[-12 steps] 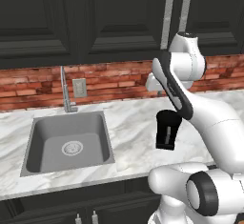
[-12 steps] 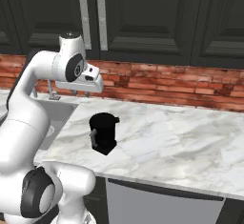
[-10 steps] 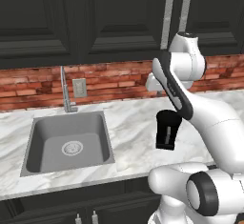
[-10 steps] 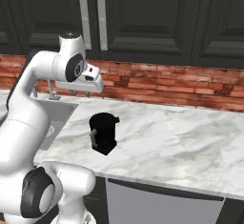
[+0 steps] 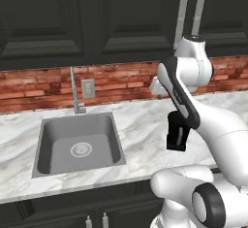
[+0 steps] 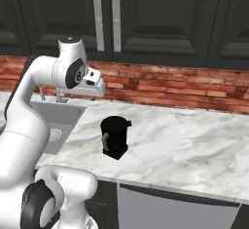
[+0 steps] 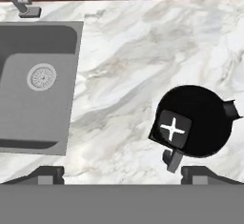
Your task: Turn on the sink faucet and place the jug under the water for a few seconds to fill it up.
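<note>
A white marble table (image 6: 185, 140) with grey veining runs along the wall, with a black cylindrical object standing to the right of the basin. Behind it a red brick backsplash (image 5: 121, 84) spans the whole width, and a grey wall outlet plate (image 5: 87, 89) is set into the bricks just above the table's back edge. Dark, nearly black upper cabinets (image 5: 63, 18) with raised panels hang over the backsplash; two long vertical silver handles (image 6: 106, 18) stand side by side where two doors meet. Under the table, dark lower cabinets (image 5: 58, 215) show two small handles close together, and farther right sits a grey appliance front (image 6: 170, 212).
</note>
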Available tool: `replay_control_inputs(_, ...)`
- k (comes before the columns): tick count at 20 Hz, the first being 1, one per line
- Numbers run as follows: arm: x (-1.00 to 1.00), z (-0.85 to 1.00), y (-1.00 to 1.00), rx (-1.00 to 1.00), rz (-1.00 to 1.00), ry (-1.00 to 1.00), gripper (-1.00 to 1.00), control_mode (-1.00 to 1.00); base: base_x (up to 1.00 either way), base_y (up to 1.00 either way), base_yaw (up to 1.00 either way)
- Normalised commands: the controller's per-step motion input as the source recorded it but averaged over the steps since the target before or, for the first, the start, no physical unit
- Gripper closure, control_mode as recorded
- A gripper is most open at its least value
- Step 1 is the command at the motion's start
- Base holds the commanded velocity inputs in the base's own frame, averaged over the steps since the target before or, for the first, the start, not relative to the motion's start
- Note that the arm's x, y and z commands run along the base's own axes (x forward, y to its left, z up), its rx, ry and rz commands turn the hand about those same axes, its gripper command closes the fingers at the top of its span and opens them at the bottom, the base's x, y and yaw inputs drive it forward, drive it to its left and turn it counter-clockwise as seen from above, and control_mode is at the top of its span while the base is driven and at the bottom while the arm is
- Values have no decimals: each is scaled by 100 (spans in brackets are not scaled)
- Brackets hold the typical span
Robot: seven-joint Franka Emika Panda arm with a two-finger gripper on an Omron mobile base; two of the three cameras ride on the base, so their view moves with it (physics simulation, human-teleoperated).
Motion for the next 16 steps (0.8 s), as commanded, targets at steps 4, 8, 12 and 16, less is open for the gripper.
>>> replay_control_inputs(4,0,0,0,0,0,0,-100,100,-1,79,0)
replay_control_inputs(8,0,0,0,0,0,0,-100,100,0,55,0)
replay_control_inputs(12,0,0,0,0,0,0,-100,100,0,22,-3)
replay_control_inputs(16,0,0,0,0,0,0,-100,100,2,24,-1)
